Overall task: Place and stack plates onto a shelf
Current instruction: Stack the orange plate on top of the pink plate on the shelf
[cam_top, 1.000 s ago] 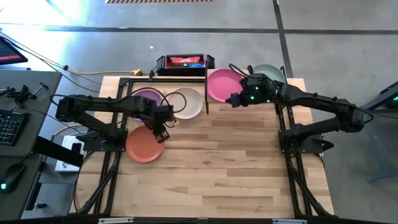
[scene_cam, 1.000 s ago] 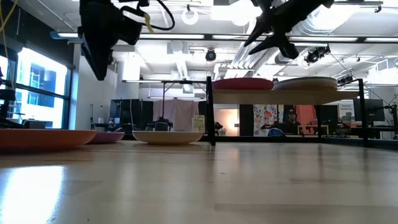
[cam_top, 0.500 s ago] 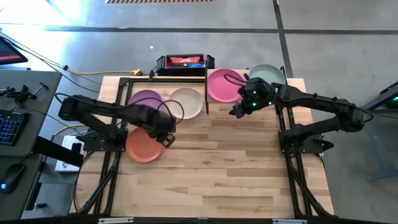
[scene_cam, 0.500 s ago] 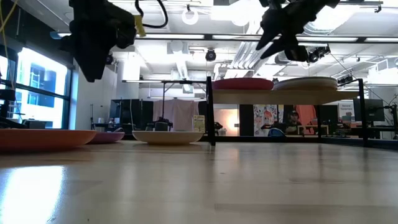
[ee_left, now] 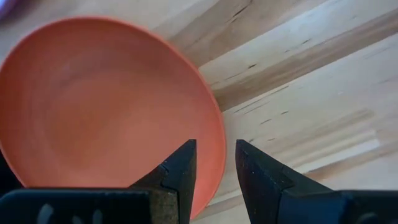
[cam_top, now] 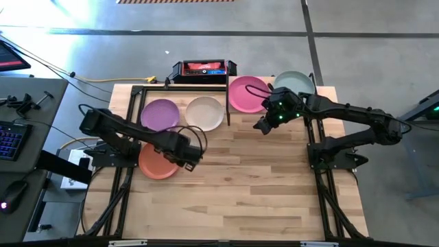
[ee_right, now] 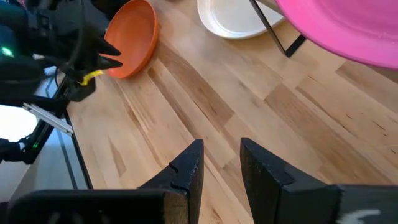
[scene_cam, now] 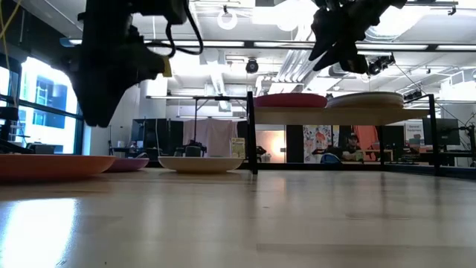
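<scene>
An orange plate (cam_top: 156,162) lies flat on the wooden table at the left, and it also shows in the left wrist view (ee_left: 99,112). My left gripper (cam_top: 191,159) hovers open above the plate's right rim (ee_left: 216,146), clear of it in the low view (scene_cam: 97,112). A purple plate (cam_top: 160,113) and a cream plate (cam_top: 205,113) lie on the table beyond it. A pink plate (cam_top: 245,94) and a pale teal plate (cam_top: 295,81) rest side by side on the shelf (scene_cam: 335,115). My right gripper (cam_top: 262,125) is open and empty, in the air just in front of the shelf.
A red-and-black box (cam_top: 200,68) stands behind the table's far edge. The shelf's black post (cam_top: 228,103) rises between the cream and pink plates. The near half of the table (cam_top: 247,199) is bare wood.
My left gripper has moved toward the table's near edge and a little right, and has come down over the orange plate's right rim. My right gripper has drawn back from the pink plate toward the near edge. The plates have not moved.
</scene>
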